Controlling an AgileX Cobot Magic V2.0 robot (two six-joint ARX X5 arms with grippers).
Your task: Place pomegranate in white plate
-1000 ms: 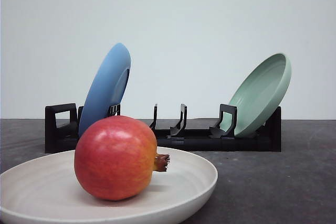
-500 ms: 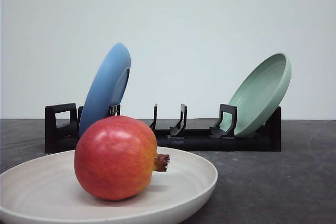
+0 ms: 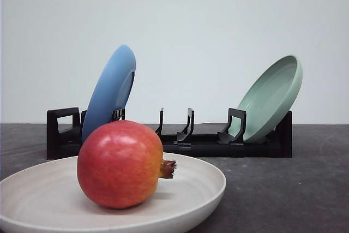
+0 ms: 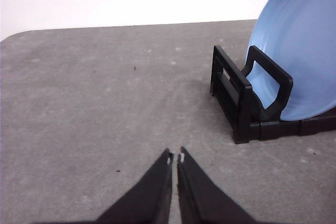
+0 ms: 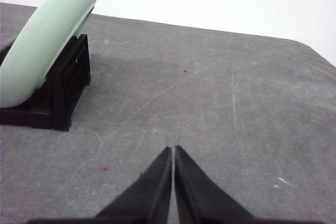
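Red pomegranate (image 3: 120, 164), one, lies in the one white plate (image 3: 202, 181).

low front view, wrist views overlooking rack (image 3: 169, 140) ends

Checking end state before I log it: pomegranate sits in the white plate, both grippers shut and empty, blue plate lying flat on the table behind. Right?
One thing is wrong: the blue plate is not flat on the table; the front view shows it standing tilted in the black rack. The rest holds: the pomegranate sits in the white plate, and the left gripper and right gripper are shut and empty.
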